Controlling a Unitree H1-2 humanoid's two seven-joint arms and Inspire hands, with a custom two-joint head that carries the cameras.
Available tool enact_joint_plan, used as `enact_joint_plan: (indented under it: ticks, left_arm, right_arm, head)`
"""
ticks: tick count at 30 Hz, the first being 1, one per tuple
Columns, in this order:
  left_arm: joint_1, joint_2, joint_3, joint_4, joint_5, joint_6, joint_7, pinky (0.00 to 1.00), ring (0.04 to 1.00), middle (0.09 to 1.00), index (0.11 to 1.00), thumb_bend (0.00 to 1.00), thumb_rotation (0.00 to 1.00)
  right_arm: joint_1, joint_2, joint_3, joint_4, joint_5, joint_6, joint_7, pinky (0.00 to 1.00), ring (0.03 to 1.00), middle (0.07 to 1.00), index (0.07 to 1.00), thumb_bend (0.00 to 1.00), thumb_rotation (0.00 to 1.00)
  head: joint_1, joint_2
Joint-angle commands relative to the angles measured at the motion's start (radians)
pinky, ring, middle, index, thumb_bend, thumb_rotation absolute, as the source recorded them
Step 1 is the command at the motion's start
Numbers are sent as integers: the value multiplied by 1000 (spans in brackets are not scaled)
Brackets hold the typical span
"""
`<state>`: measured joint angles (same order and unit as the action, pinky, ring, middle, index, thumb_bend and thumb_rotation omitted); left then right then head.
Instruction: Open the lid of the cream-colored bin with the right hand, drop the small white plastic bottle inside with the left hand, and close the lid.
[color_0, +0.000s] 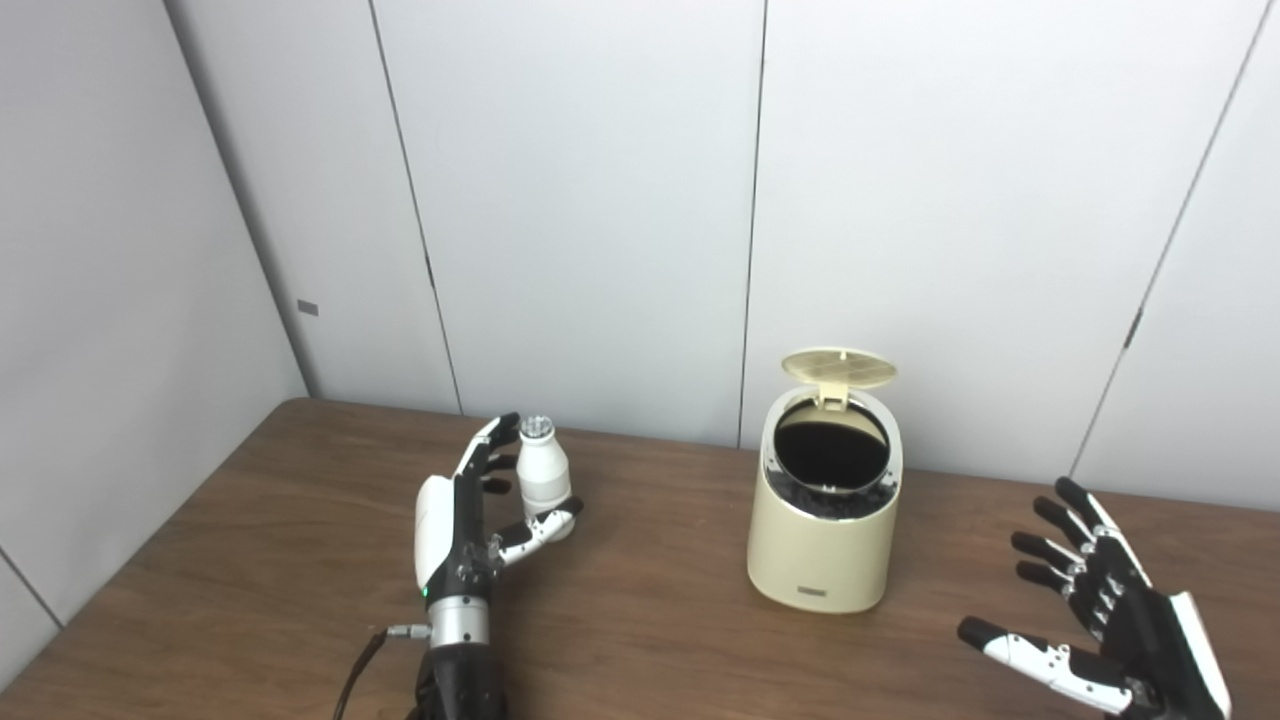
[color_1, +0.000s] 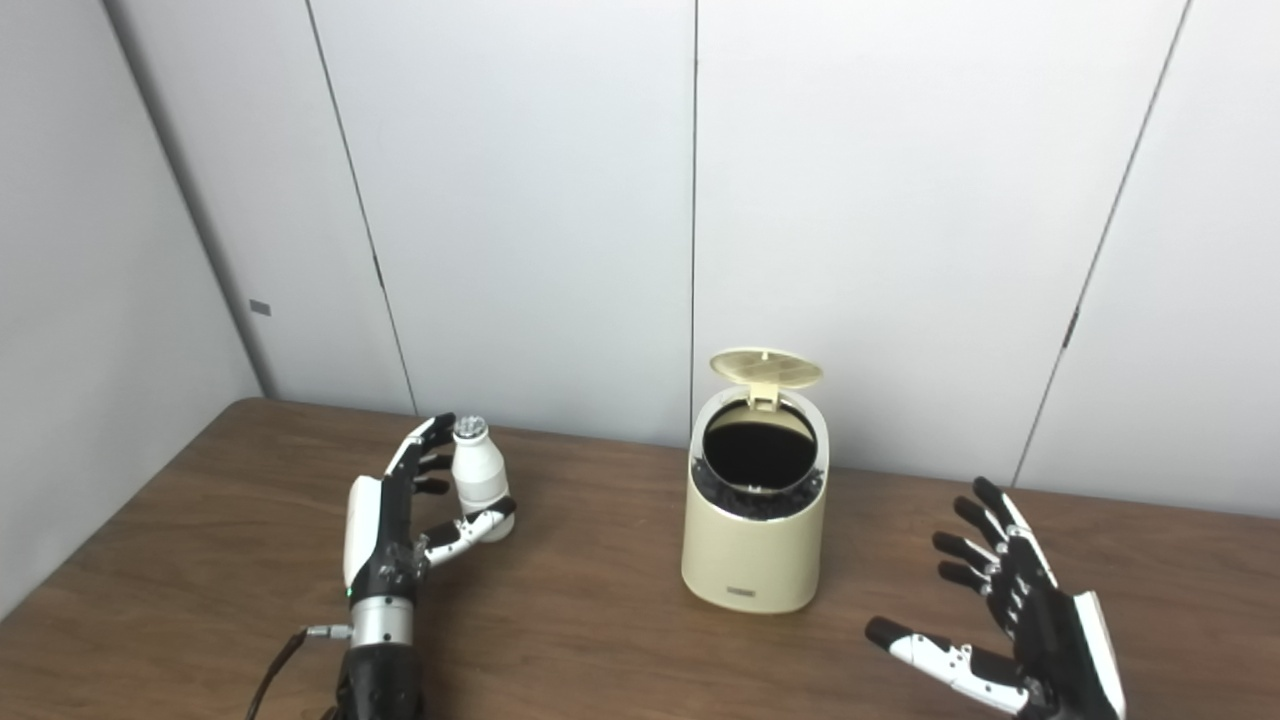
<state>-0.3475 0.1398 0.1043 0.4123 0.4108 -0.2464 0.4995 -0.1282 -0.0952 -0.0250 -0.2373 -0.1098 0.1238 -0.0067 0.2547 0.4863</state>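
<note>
bin (color_0: 822, 540): upright on table (color_0: 250, 560), lid (color_0: 838, 368) tipped up, dark mouth open | bottle (color_0: 543, 475): standing left of bin, well apart | my left hand (color_0: 470, 520): at bottle, fingers behind, thumb in front, firm hold unclear | my right hand (color_0: 1100, 620): right of bin, fingers spread, holding nothing

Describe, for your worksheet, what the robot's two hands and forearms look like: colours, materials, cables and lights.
Both the left hand and the right hand have black fingers with white plates and a white shell on the back. The left wrist has a silver metal collar, a small green light and a dark cable plugged into its side.
</note>
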Motion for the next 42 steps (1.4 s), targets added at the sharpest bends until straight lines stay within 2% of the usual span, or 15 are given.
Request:
enact_joint_plan:
  ticks: [1, 4, 6, 8, 10, 12, 14, 16, 20, 33, 38, 42]
  left_arm:
    - [9, 8, -7, 34, 4, -18, 19, 615, 713, 799, 831, 743, 79]
    - [6, 8, -8, 40, 0, -23, 22, 594, 702, 789, 808, 739, 65]
    - [4, 8, -8, 45, 0, -26, 24, 560, 666, 750, 773, 735, 33]
    - [3, 9, -7, 48, -5, -24, 21, 477, 576, 648, 709, 722, 8]
    - [-1, 8, -5, 54, -11, -24, 21, 434, 524, 591, 660, 715, 1]
    - [-5, 6, -2, 64, -17, -23, 24, 357, 440, 485, 556, 559, 0]
    - [-8, 10, -5, 72, -19, -22, 21, 311, 390, 454, 533, 528, 0]
    - [-9, 15, -9, 76, -23, -21, 14, 287, 365, 444, 522, 520, 0]
    - [-8, 20, -16, 78, -29, -15, 2, 300, 406, 474, 529, 502, 0]
    - [-11, 21, -25, 101, -68, -40, -19, 301, 404, 473, 531, 500, 0]
    - [0, 12, -32, 27, -70, -24, -42, 298, 407, 477, 528, 501, 0]
    - [2, 11, -50, -48, -59, -39, -54, 294, 403, 476, 530, 501, 0]
  right_arm:
    - [-26, 2, 0, -41, -4, -4, -3, 726, 784, 885, 921, 750, 2]
    - [-25, 0, -1, -41, 5, -5, 1, 732, 790, 886, 922, 749, 12]
    - [-25, -2, -1, -41, 6, -10, 2, 734, 791, 889, 926, 743, 16]
    - [-25, -3, -1, -42, 7, -9, 2, 728, 786, 888, 924, 743, 17]
    - [-25, -3, -2, -41, 7, -8, 2, 731, 786, 889, 923, 743, 17]
    - [-25, -4, -1, -41, 4, -9, 2, 728, 783, 888, 922, 742, 21]
    - [-23, -4, -2, -38, 8, -13, 2, 736, 786, 890, 923, 739, 14]
    - [-24, -3, -2, -39, 7, -9, 1, 737, 787, 888, 921, 744, 12]
    - [-25, 0, -3, -41, 5, -1, -1, 744, 791, 890, 921, 747, 13]
    - [-27, 0, 1, -21, 7, -20, -1, 744, 781, 893, 924, 745, 11]
    - [-31, 2, 7, -4, -8, -27, -7, 740, 783, 891, 922, 746, 15]
    - [-35, 5, 8, 25, -9, -52, -12, 744, 782, 889, 919, 757, 15]
  head:
    - [1, 1]
    - [1, 1]
    - [3, 3]
    - [3, 3]
    - [3, 3]
    - [3, 3]
    - [3, 3]
    - [4, 5]
    - [4, 6]
    - [-4, 3]
    - [-27, -7]
    - [-52, -17]
